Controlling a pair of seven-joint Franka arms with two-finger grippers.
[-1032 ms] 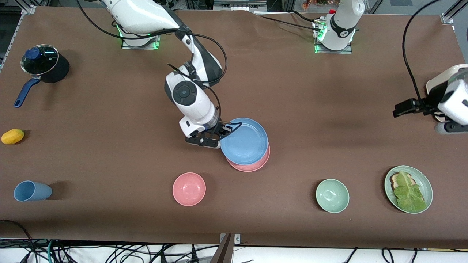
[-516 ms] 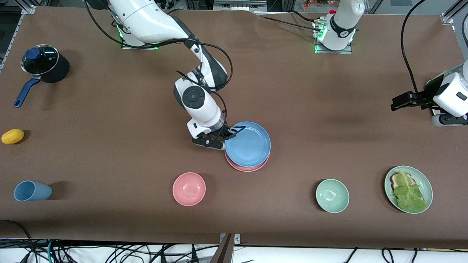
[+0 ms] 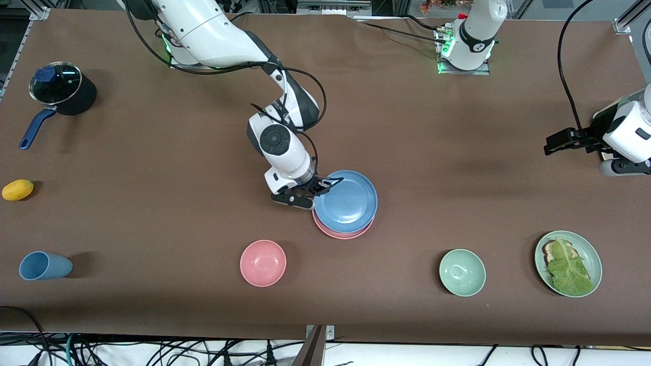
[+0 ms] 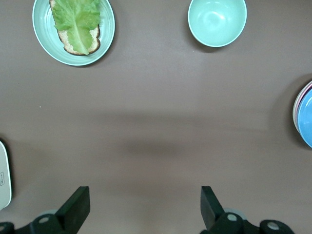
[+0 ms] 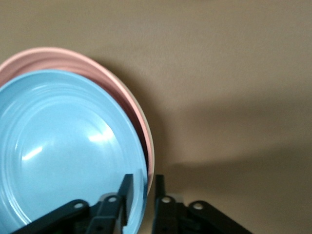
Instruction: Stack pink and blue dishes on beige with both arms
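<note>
The blue plate [image 3: 348, 201] lies on top of the pink plate [image 3: 338, 234] at the middle of the table, a little off centre. In the right wrist view a thin cream edge of the beige plate [image 5: 151, 151] shows under the pink plate [image 5: 73, 58]. My right gripper [image 3: 320, 188] is at the blue plate's [image 5: 63, 151] rim on the side toward the right arm's end. It [image 5: 144, 183] straddles the rim, open, with the outer finger a small gap off the stack. My left gripper [image 3: 552, 145] hangs open and empty [image 4: 145, 204] over bare table at the left arm's end.
Nearer the camera than the stack stand a pink bowl [image 3: 263, 263], a green bowl [image 3: 462, 272] and a green plate with lettuce [image 3: 568, 263]. At the right arm's end are a blue cup [image 3: 43, 265], a lemon [image 3: 18, 189] and a lidded pot [image 3: 61, 89].
The right arm carried the blue plate toward the left arm's end and down onto the pink plate, then its fingers loosened. The left arm rose slightly, then held still.
</note>
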